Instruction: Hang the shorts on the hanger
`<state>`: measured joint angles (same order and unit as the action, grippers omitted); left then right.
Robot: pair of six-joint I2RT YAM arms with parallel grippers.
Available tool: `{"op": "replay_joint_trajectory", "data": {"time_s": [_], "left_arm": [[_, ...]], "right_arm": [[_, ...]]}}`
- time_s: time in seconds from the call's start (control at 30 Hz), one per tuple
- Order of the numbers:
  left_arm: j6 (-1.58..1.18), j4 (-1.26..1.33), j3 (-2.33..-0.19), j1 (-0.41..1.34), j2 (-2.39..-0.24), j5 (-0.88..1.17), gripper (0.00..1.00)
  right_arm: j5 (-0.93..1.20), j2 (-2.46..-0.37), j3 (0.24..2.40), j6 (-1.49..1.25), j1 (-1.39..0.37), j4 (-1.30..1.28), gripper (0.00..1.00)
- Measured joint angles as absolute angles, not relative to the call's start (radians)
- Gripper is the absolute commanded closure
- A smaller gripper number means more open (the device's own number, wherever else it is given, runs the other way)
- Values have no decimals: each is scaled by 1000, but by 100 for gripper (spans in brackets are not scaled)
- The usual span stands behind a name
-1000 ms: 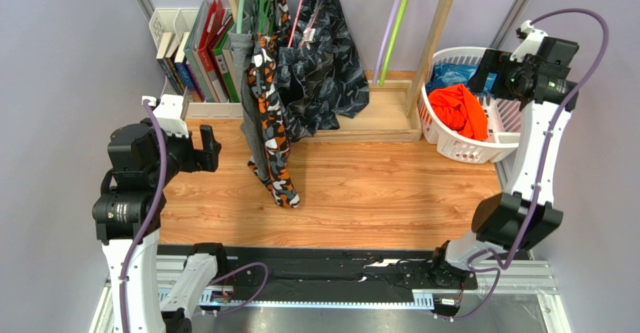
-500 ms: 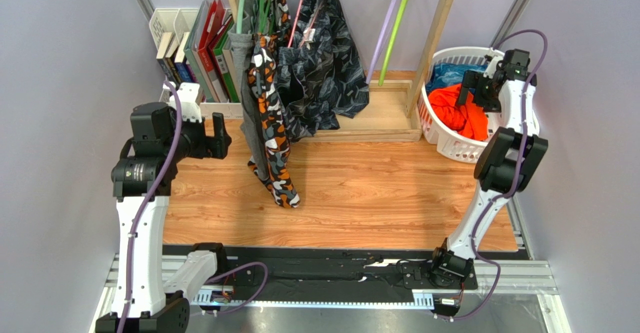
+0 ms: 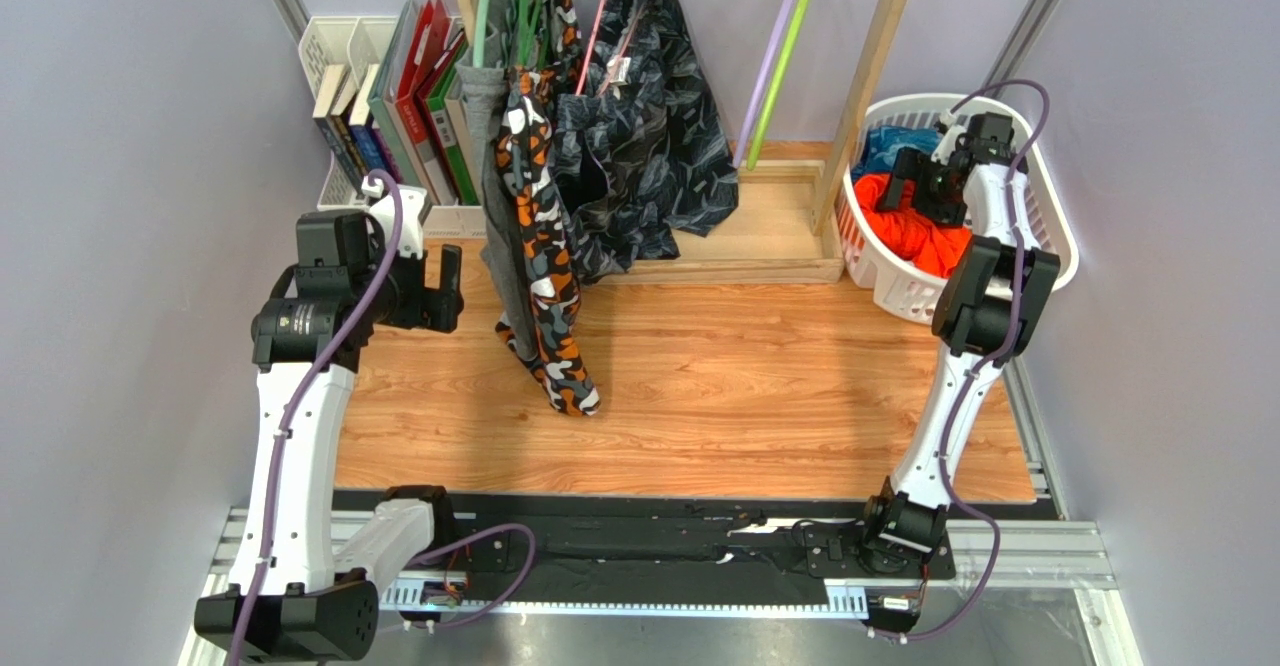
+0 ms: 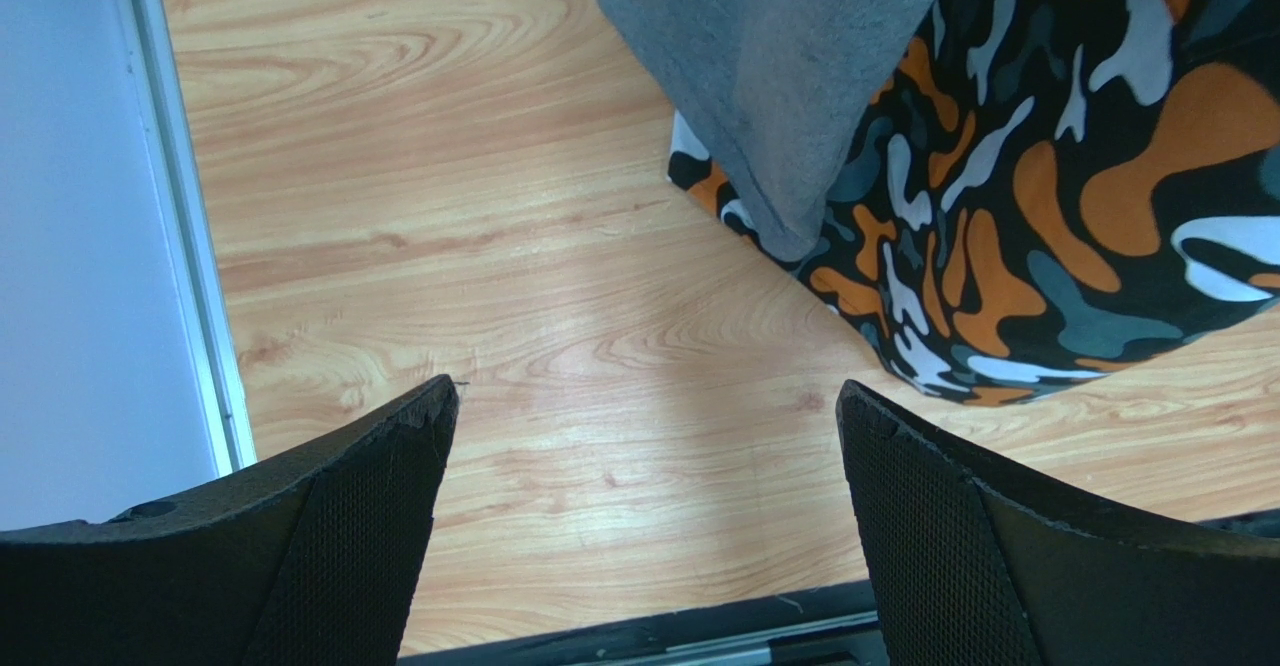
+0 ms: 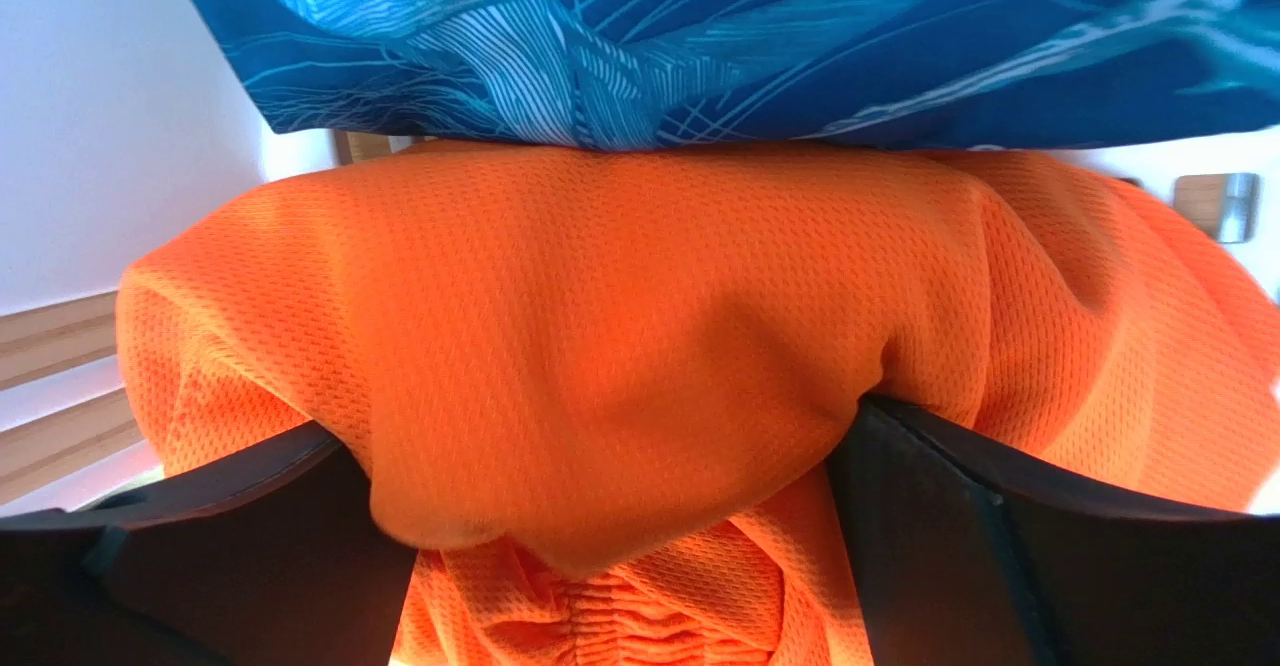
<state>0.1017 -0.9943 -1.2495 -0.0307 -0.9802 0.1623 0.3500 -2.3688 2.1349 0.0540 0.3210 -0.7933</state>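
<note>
- Pick-up stage of the job: the right pincer reaches down into the white laundry basket at the far right of the bench; its jaws stand wide and straddle a bunched fold of the shorts, not yet clamped on it.
- The shorts lie crumpled in the basket, partly beneath a blue patterned garment; the hanger hangs on the rack at the back, just beside a lavender one and well apart from the basket.
- The left pincer hovers spread wide and empty above the bench, near the hem of a camo garment and a grey one that hang from the rack.
- Next move, by the look of it: close on the orange mesh alone, keep clear of the blue cloth, then lift the shorts free of the basket; the slippery mesh may slide out of a shallow bite.
- The right wrist view alone shows the mesh bulging between the fingers and touching both; the overhead view hides that contact behind the arm.
- Only the overhead view shows the hanger, the rack and how far the shorts must travel; the left wrist view shows just bare wood between its fingers.
</note>
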Motion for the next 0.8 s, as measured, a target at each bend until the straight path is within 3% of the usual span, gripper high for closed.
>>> {"op": "replay_joint_trajectory", "data": {"time_s": [0.03, 0.07, 0.1, 0.13, 0.43, 0.8], "left_arm": [[104, -995, -1246, -31, -980, 161, 1], [105, -995, -1242, -31, -982, 159, 1], [108, -997, -1239, -31, -982, 156, 1], [110, -998, -1237, -31, -983, 155, 1], [115, -998, -1256, -32, -982, 206, 1], [138, -877, -1297, -33, -822, 570, 2]], "right_arm": [[352, -2370, 2135, 53, 321, -793, 49], [355, -2372, 2135, 54, 322, -793, 64], [361, -2372, 2135, 56, 324, -793, 96], [374, -2372, 2134, 46, 326, -792, 100], [502, -2216, 2025, -19, 377, -812, 100], [725, -1523, 1846, -120, 478, -839, 100]]}}
